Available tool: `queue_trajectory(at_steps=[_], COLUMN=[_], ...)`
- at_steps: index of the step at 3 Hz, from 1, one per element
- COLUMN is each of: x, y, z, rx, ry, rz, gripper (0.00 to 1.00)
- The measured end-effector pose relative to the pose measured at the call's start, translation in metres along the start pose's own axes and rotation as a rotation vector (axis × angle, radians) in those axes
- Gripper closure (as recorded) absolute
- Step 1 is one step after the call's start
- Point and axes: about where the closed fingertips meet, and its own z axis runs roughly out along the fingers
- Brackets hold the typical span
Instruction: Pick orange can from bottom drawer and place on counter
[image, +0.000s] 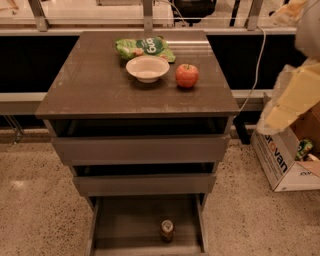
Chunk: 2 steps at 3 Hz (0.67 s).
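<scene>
The orange can (167, 230) stands upright in the open bottom drawer (125, 227), near the middle of its front edge, silver top facing up. The counter (95, 85) is the brown-grey cabinet top above the three drawers. The two upper drawers are pulled out a little. My gripper is in view. It shows as a pale yellow-white blur at the right edge, well above and to the right of the can.
On the counter sit a white bowl (147, 68), a red apple (187, 75) and a green snack bag (146, 47) at the back. A cardboard box (282, 162) stands on the floor to the right of the cabinet. A cable (256, 65) hangs behind.
</scene>
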Motion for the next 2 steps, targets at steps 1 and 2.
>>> queue_trajectory(at_steps=[1,2], x=[-0.005,-0.025], y=[0.024,0.024], z=[0.075,0.099], rx=[-0.087,-0.089], ry=[-0.150,-0.264], rz=[0.087,0.151], gripper=[0.00,0.00])
